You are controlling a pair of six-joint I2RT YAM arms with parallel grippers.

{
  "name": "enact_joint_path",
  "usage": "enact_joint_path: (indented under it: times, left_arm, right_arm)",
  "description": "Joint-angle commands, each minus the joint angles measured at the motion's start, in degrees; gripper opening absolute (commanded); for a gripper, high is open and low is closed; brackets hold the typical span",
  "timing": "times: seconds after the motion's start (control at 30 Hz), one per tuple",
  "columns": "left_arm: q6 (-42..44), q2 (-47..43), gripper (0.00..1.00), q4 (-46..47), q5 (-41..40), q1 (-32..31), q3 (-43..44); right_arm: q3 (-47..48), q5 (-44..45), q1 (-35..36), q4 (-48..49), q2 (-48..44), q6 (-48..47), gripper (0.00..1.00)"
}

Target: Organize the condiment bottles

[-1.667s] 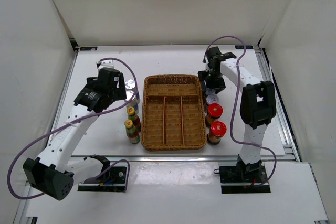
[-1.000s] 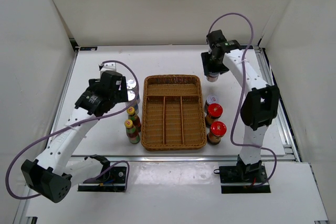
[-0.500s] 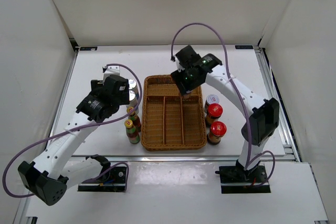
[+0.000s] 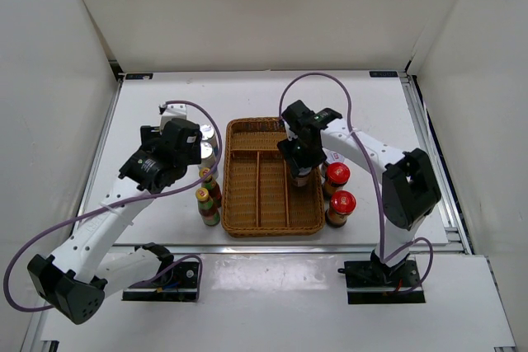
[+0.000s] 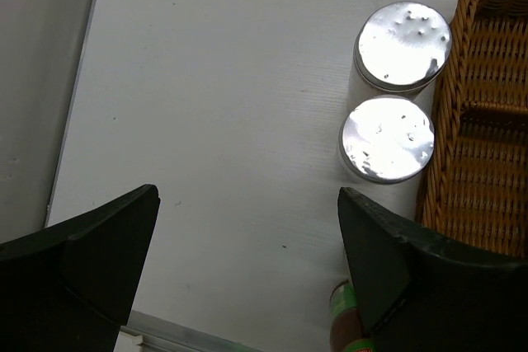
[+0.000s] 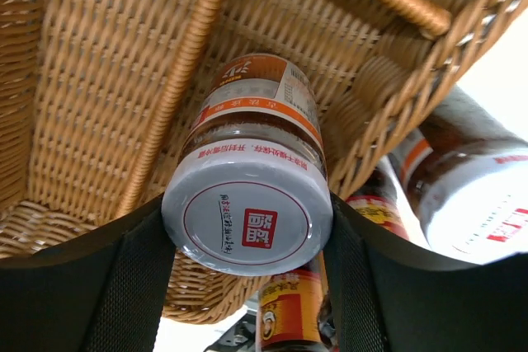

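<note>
My right gripper [image 4: 299, 159] is shut on a grey-lidded jar [image 6: 247, 216] and holds it upright in the right compartment of the brown wicker tray [image 4: 247, 195]. I cannot tell whether its base touches the tray floor. The second grey-lidded jar [image 4: 333, 156] and two red-lidded jars [image 4: 337, 173] [image 4: 342, 202] stand just right of the tray. My left gripper [image 5: 247, 195] is open and empty above the table, left of two silver-capped bottles [image 5: 403, 33] [image 5: 388, 138]. Two yellow-green-capped bottles [image 4: 205, 175] [image 4: 202, 195] stand left of the tray.
The tray [image 6: 124, 80] has three long compartments and one cross compartment at the back; its left wall [image 5: 483, 121] is next to the silver caps. White walls enclose the table [image 4: 165, 105] on three sides. Purple cables loop above both arms.
My right arm has carried the grey-lidded jar from the back right over to the tray and lowered it into the right compartment. My left gripper has shifted slightly toward the silver-capped bottles.
</note>
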Motion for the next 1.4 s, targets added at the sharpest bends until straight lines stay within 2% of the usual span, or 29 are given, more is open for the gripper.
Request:
enact_joint_path:
  times: [0.0, 0.07, 0.1, 0.13, 0.2, 0.27, 0.3, 0.37, 0.43, 0.53, 0.6, 0.67, 0.87, 1.07, 1.37]
  left_arm:
    - [0.27, -1.34, 1.0, 0.68, -1.74, -0.24, -0.38]
    - [0.8, -1.34, 1.0, 0.68, -1.74, -0.24, -0.38]
    - [0.8, -1.34, 1.0, 0.68, -1.74, -0.24, -0.38]
    - [0.8, -1.34, 1.0, 0.68, -1.74, -0.24, -0.38]
    - [0.8, -1.34, 1.0, 0.68, -1.74, -0.24, -0.91]
    - [0.8, -1.34, 1.0, 0.68, -1.74, -0.24, -0.91]
    - [0.8, -1.34, 1.0, 0.68, -1.74, -0.24, -0.91]
    - [0.8, -1.34, 1.0, 0.68, -1.74, -0.24, -0.91]
    - [0.8, -1.34, 1.0, 0.68, -1.12, -0.24, -0.91]
    - [0.27, -1.34, 1.0, 0.68, -0.6, -0.24, -0.91]
    - [0.27, -1.34, 1.0, 0.68, -0.59, -0.24, -0.91]
    - [0.27, -1.34, 1.0, 0.68, -0.59, -0.24, -1.44]
    - [0.27, -1.34, 1.0, 0.68, -0.59, -0.24, -1.44]
    - [0.27, -1.34, 1.0, 0.68, -0.59, -0.24, -1.97]
    - [0.27, -1.34, 1.0, 0.68, -0.07, -0.24, -1.97]
  right_arm:
    - [2.67, -3.26, -0.27, 3.85, -1.66, 0.72, 0.44]
    - [4.0, -3.26, -0.27, 2.62, -0.6, 0.18, 0.46]
    - [4.0, -3.26, -0.27, 1.92, -0.07, 0.18, 0.52]
    - [4.53, -1.52, -0.27, 1.91, -0.07, 0.18, 0.73]
    - [4.53, -0.37, -0.79, 1.39, -0.07, 0.18, 0.79]
    - [5.67, 0.86, -0.79, 1.39, -0.68, 0.18, 0.96]
    - [6.28, 2.52, -0.79, 0.69, -0.68, 0.18, 1.0]
    - [9.34, 5.07, -0.79, -0.81, -1.21, 0.18, 1.0]
    - [12.69, 12.59, -0.79, -3.69, -1.21, 1.67, 1.0]
    - [16.74, 17.65, -2.63, -5.29, -1.83, 1.68, 1.0]
    - [18.41, 17.14, -5.78, -7.13, -1.83, 1.68, 1.0]
    - [19.73, 15.21, -8.08, -9.5, -0.25, 1.68, 0.94]
    - [19.39, 9.4, -14.94, -14.78, 3.09, 4.93, 0.93]
    - [14.03, 4.66, -14.95, -13.48, 4.76, 4.31, 0.94]
    - [3.39, 5.18, -14.95, -8.99, 4.76, 7.92, 0.92]
